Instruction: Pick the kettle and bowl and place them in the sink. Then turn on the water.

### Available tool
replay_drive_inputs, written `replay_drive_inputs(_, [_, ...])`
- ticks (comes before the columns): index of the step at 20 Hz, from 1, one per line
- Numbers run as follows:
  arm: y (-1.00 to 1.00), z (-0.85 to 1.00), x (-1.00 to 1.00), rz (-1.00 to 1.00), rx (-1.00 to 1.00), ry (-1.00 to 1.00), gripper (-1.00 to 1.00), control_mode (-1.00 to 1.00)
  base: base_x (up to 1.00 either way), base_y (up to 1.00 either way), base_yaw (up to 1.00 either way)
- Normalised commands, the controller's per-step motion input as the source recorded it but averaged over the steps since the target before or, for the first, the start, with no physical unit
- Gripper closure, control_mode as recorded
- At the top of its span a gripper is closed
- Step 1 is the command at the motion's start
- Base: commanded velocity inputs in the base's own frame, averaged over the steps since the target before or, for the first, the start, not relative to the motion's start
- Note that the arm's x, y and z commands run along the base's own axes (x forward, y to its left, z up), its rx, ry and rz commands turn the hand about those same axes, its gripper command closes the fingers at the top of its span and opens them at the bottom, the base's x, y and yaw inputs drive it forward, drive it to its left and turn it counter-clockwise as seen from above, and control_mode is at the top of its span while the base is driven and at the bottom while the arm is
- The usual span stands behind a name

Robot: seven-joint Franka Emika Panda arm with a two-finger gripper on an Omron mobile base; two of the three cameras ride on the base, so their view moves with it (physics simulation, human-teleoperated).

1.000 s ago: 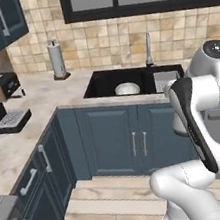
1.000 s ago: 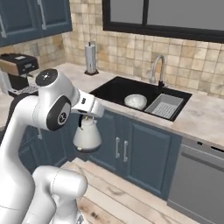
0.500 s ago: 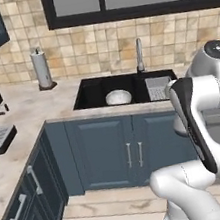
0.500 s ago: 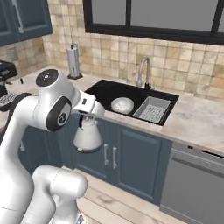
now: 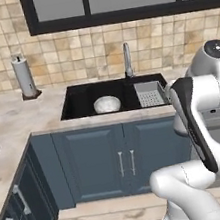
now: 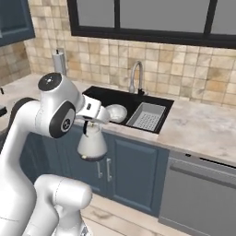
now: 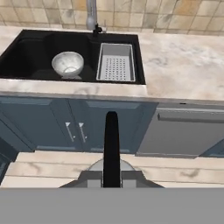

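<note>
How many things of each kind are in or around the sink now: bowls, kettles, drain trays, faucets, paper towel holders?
Bowls: 1, the bowl in the sink
Kettles: 1, the kettle, held in front of the cabinets
Drain trays: 1
Faucets: 1
Paper towel holders: 1
Total: 5

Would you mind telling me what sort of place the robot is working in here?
A rendered home kitchen, most likely. A black sink with a gooseneck faucet is set into a marbled counter over dark blue cabinets, with a tiled backsplash beneath a window.
</note>
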Motion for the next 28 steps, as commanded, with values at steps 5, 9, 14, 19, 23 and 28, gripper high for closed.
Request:
replay_drive_inputs(5, [0.0, 0.0, 0.0, 0.0, 0.0, 0.0, 1.0, 1.0, 0.29, 0.0, -0.36])
replay_drive_inputs(9, [0.0, 0.0, 0.0, 0.0, 0.0, 0.0, 1.0, 1.0, 0.33, 0.0, -0.39])
replay_drive_inputs(14, [0.0, 0.0, 0.0, 0.0, 0.0, 0.0, 1.0, 1.0, 0.45, 0.0, -0.28])
replay_drive_inputs(19, [0.0, 0.0, 0.0, 0.0, 0.0, 0.0, 1.0, 1.0, 0.69, 0.0, -0.06])
replay_drive_inputs(23, [0.0, 0.0, 0.0, 0.0, 0.0, 0.0, 1.0, 1.0, 0.74, 0.0, -0.01])
replay_drive_inputs(28, [0.0, 0.0, 0.0, 0.0, 0.0, 0.0, 1.0, 1.0, 0.65, 0.0, 0.0])
